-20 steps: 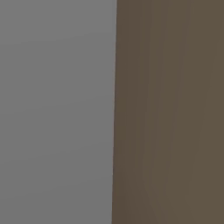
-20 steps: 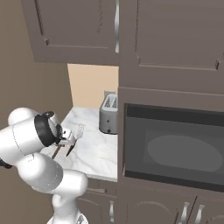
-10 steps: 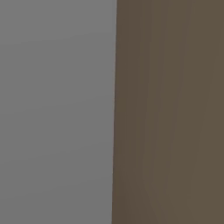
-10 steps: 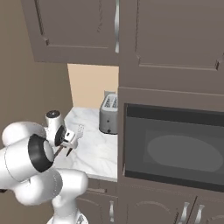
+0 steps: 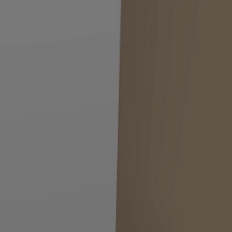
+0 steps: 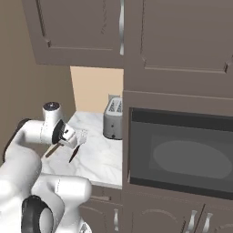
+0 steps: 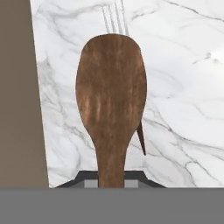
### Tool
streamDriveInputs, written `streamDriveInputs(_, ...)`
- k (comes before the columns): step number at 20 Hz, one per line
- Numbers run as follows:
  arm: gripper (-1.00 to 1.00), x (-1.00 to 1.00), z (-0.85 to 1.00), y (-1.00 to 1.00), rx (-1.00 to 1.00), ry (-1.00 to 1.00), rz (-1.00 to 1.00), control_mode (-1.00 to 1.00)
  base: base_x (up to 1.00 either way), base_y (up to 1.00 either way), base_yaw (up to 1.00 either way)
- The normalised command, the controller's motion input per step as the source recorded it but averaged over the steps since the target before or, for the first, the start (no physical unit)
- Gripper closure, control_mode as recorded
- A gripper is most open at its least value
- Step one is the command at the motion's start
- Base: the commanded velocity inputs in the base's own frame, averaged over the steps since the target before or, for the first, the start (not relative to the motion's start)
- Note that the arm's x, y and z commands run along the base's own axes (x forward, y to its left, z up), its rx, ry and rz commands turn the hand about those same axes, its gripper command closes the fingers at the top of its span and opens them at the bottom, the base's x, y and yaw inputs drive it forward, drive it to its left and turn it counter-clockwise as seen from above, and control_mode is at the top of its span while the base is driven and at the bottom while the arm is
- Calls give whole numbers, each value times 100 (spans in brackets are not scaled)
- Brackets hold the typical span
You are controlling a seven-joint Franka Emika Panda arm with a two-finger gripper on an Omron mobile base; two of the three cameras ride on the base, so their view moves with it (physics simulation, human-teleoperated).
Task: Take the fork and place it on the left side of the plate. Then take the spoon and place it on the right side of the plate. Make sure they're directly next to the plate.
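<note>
A brown wooden spoon [image 7: 110, 96] rises from between my gripper [image 7: 111, 176] fingers in the hand view, with the jaws shut on its handle. Behind the spoon's tip, the fork [image 7: 114, 18] shows its thin silvery tines; I cannot tell whether it is also gripped. From the right base view my gripper [image 6: 75, 140] hangs over the left end of the marble counter [image 6: 102, 157]. The fork's pale tines [image 6: 83, 135] stick out to its right and the spoon's brown handle [image 6: 51, 150] slants down-left. The plate is out of view.
A silver toaster [image 6: 113, 119] stands at the back of the counter. A built-in microwave [image 6: 182, 157] fills the tall cabinet on the right, with wall cabinets [image 6: 82, 32] overhead. The left base view faces a grey wall [image 5: 59, 116] and a brown panel [image 5: 176, 116].
The jaws closed further about a second ago and have held since. The arm's elbow swung down and left. The fork stays at the same spot in the right base view, while the spoon has moved up and left with the gripper.
</note>
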Motion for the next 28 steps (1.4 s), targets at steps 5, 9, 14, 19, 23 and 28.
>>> streamDriveInputs(5,100,-73,100,-24,0,2,-2,-100,0,0,0)
streamDriveInputs(9,100,-68,100,-24,0,0,-3,-100,0,0,0)
streamDriveInputs(14,100,-64,83,-33,0,0,0,-100,0,0,0)
streamDriveInputs(19,100,-55,29,-37,-1,-1,0,-100,0,0,0)
streamDriveInputs(23,100,-15,0,-15,-4,0,-2,-100,0,0,0)
streamDriveInputs(28,100,0,-8,0,-3,0,-7,-100,0,0,0)
